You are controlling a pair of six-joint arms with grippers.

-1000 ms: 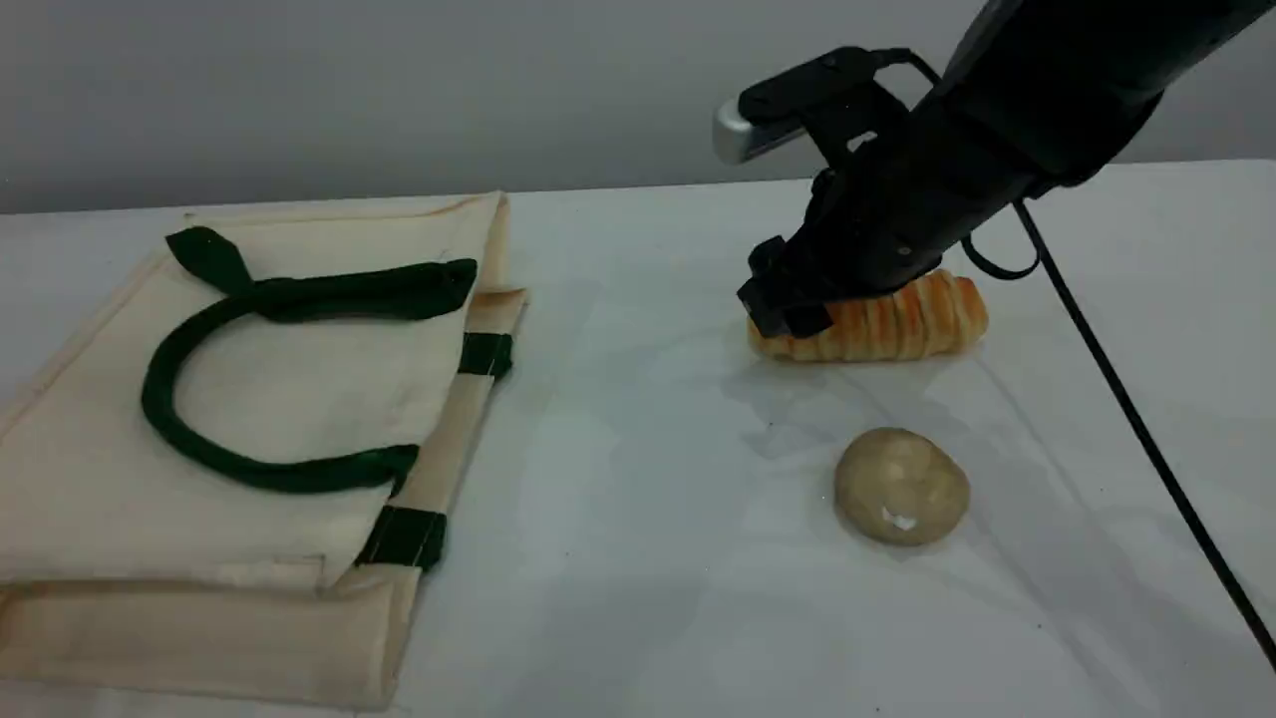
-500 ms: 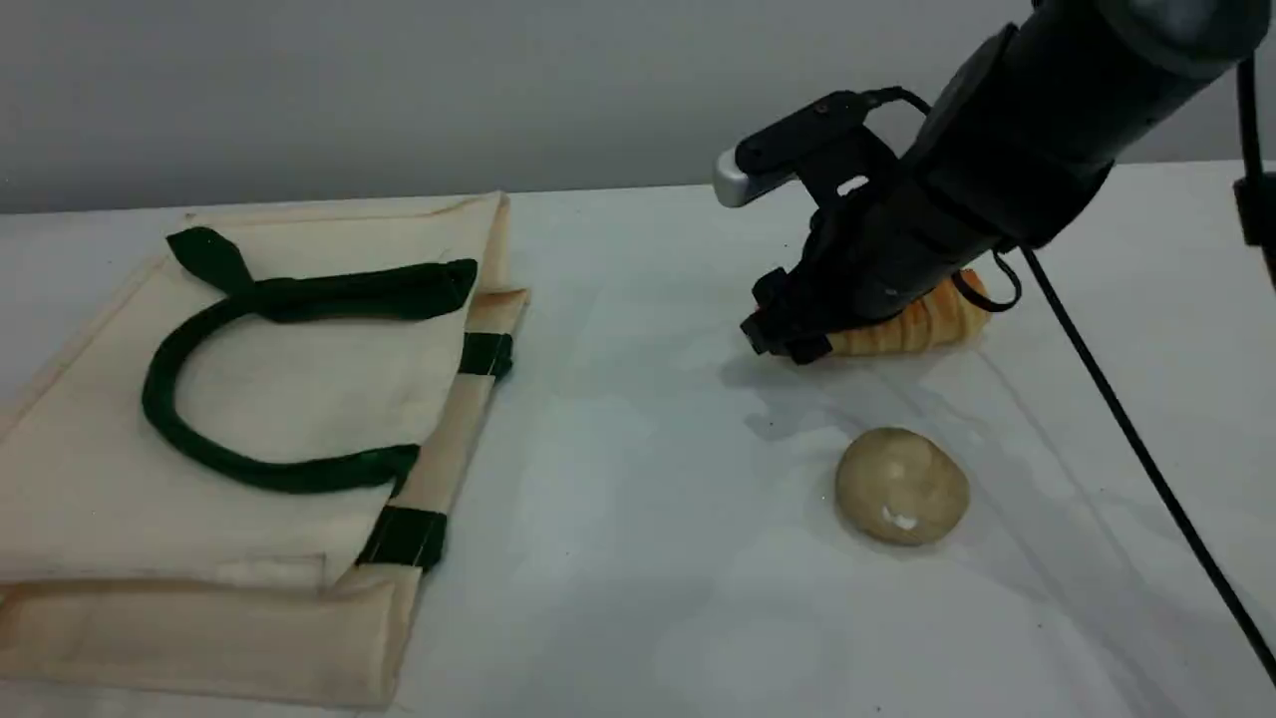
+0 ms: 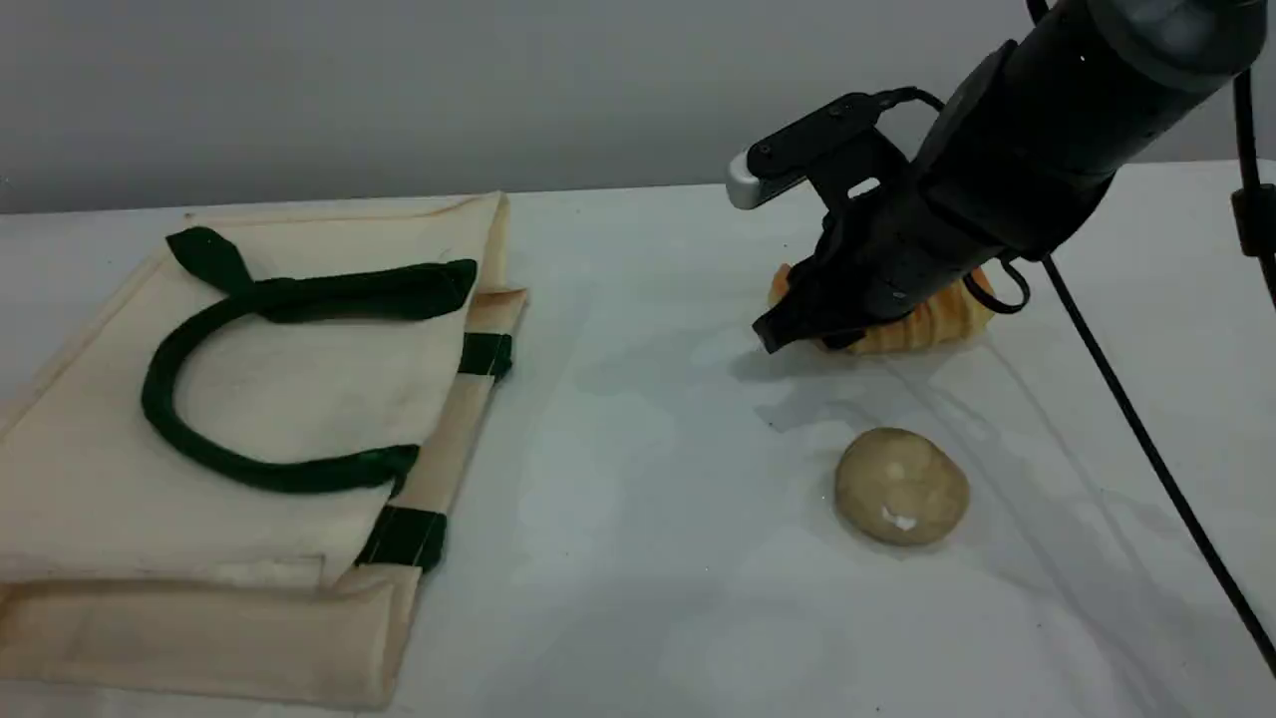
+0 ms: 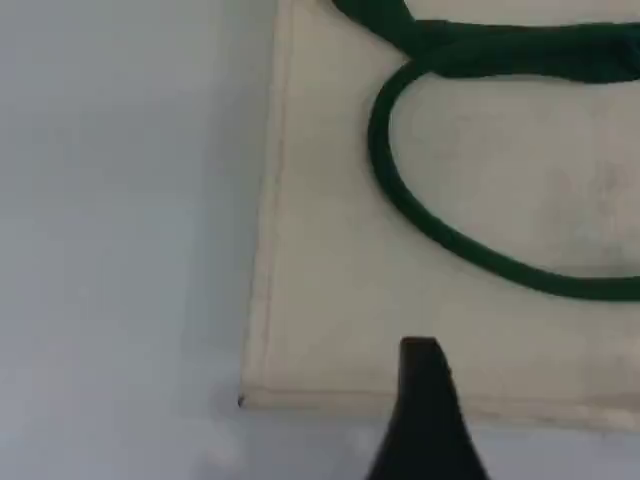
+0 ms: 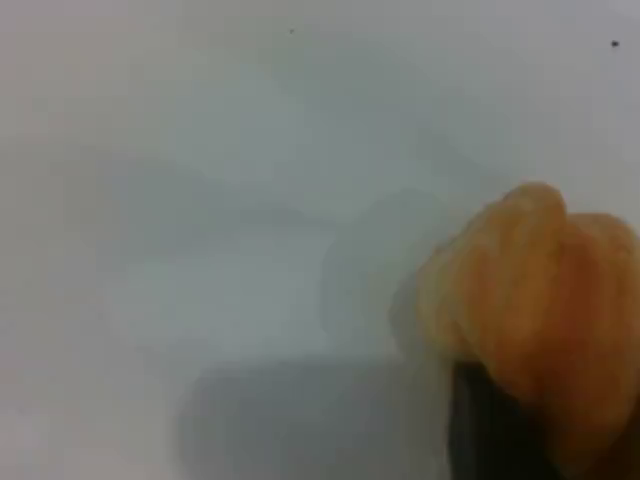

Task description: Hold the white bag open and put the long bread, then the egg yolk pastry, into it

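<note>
The white bag [image 3: 289, 389] lies flat and closed on the left of the table, its green handle [image 3: 299, 294] looped on top. At the far right lies the long bread [image 3: 937, 319], with my right gripper [image 3: 812, 324] shut across its left part; the loaf's left end pokes out behind the fingers. Up close in the right wrist view, the long bread [image 5: 530, 290] bulges beside a dark fingertip [image 5: 490, 430]. The egg yolk pastry [image 3: 901, 486] sits alone nearer the front. My left gripper's fingertip [image 4: 422, 370] hovers over the white bag's [image 4: 330, 300] edge, open and holding nothing.
A black cable [image 3: 1126, 399] runs from the right arm diagonally down to the right edge of the view, passing right of the pastry. White tabletop [image 3: 648, 479] lies between the bag and the pastry. A grey wall stands behind the table.
My right gripper came down over the loaf and closed on it. The loaf shifted and turned, its left end now raised behind the fingers. Bag and pastry stayed put.
</note>
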